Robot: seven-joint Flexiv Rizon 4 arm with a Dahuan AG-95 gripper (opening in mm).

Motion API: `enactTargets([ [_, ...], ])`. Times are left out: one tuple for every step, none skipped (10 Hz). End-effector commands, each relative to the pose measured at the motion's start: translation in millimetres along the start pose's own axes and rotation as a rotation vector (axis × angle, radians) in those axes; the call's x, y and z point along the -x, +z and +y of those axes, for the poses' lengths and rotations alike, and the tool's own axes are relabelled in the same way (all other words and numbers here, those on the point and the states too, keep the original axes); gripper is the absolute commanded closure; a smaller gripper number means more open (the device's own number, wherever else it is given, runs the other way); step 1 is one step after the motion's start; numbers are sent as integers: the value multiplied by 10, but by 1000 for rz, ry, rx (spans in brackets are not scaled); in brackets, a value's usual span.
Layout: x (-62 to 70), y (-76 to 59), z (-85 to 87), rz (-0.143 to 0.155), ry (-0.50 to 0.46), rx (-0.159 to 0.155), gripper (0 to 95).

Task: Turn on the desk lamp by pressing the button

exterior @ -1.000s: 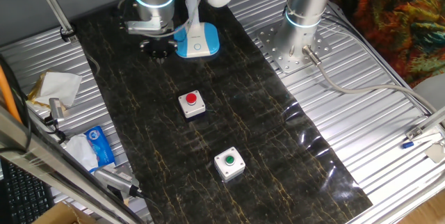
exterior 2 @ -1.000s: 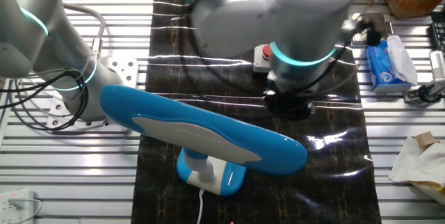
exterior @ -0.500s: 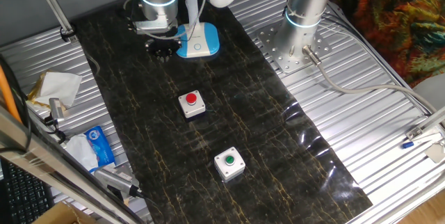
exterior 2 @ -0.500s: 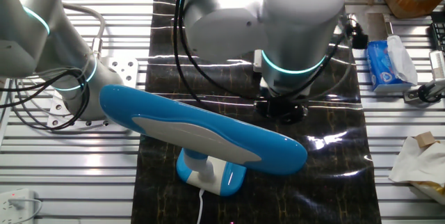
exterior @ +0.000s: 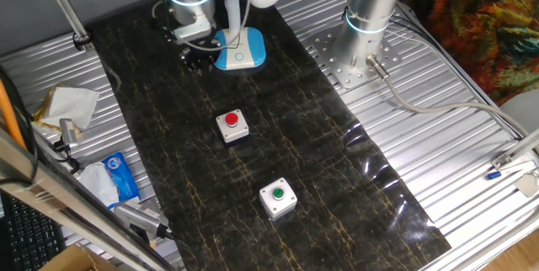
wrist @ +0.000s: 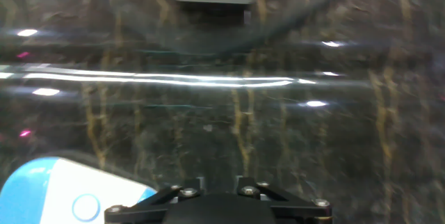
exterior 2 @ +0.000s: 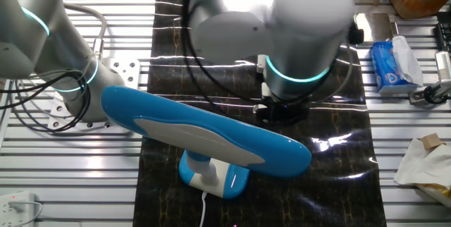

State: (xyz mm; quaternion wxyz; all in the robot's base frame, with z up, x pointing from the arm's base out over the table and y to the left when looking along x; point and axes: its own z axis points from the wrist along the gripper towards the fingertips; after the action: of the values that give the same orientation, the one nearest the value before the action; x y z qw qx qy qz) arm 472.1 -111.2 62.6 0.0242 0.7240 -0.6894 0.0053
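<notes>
Dark marbled mat (exterior: pixel 278 136) over a ribbed metal table (exterior: pixel 472 162). Desk lamp (exterior: pixel 239 49) at the mat's far end, blue base with white top plate, ringed button (wrist: pixel 86 207) on that plate. Gripper (exterior: pixel 197 55) low over the mat, just left of the lamp base. Jaw state: slightly open. Red button box (exterior: pixel 232 124) mid-mat, green button box (exterior: pixel 277 198) nearer the front edge, well apart from the lamp.
</notes>
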Motion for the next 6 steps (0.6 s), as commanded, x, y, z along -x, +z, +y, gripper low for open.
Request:
enactTargets([
  [9, 40, 134, -24, 163, 34, 0],
  [10, 50, 154, -24, 168, 34, 0],
  [12, 60, 175, -23, 172, 32, 0],
  [13, 71, 198, -28, 177, 26, 0],
  [14, 77, 210, -30, 197, 18, 0],
  [13, 79, 215, -25, 247, 8, 0],
])
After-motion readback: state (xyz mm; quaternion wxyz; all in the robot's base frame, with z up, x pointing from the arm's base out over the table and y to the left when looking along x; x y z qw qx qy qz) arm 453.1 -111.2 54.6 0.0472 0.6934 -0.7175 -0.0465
